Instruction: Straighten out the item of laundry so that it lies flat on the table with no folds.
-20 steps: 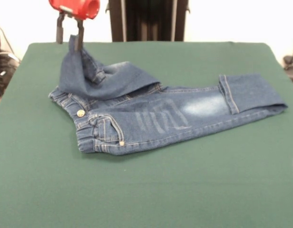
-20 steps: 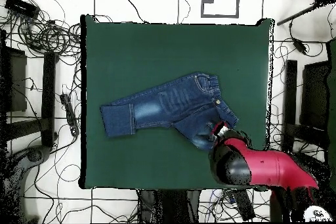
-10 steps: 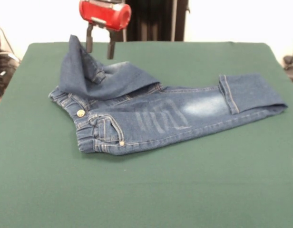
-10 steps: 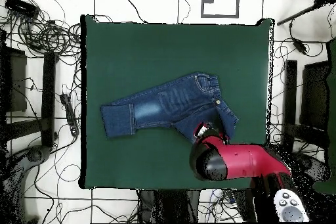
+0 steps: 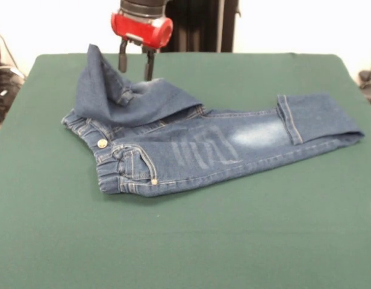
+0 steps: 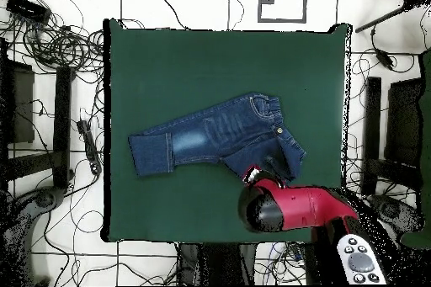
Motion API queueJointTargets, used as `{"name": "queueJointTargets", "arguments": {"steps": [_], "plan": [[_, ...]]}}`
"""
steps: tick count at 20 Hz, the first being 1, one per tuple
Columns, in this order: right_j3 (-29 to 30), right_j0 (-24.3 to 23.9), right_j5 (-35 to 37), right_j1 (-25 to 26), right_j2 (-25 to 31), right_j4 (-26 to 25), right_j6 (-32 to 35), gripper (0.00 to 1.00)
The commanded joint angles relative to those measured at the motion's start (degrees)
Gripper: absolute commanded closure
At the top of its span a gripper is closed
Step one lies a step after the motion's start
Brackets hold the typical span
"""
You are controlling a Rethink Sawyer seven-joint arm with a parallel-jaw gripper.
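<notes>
The item of laundry (image 5: 197, 147) is a small pair of blue jeans lying across the green table (image 5: 185, 241), with the waistband at the left. One leg is folded back over the waist and stands up in a peak (image 5: 94, 57). The other leg stretches right, and its cuff (image 5: 318, 117) is turned over. My gripper (image 5: 135, 69) hangs open and empty just above the folded leg, right of the peak. In the overhead view the jeans (image 6: 210, 136) lie mid-table, and my red arm (image 6: 290, 208) covers their near corner.
The black pedestal (image 5: 185, 24) stands behind the table's far edge. In the overhead view, cables (image 6: 50, 39) and stands ring the table (image 6: 210, 65) on the floor. The grey part with buttons at the bottom right is part of my arm.
My gripper has moved right from the peak of the folded leg and dropped slightly lower. The jeans have kept their shape.
</notes>
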Motion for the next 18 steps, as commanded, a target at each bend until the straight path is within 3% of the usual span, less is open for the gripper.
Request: {"name": "queueJointTargets", "arguments": {"steps": [1,7,13,18], "plan": [[-1.3,0.5,-4.3,4.6,0.5,0.5,4.3,0.0],[0.8,-3.0,-2.9,1.8,2.3,0.3,1.3,0.0],[-0.7,-4.2,-2.6,2.8,3.0,-0.2,0.5,0.0],[2.3,-6.3,-1.6,-0.3,4.5,-0.2,-1.0,0.0]]}}
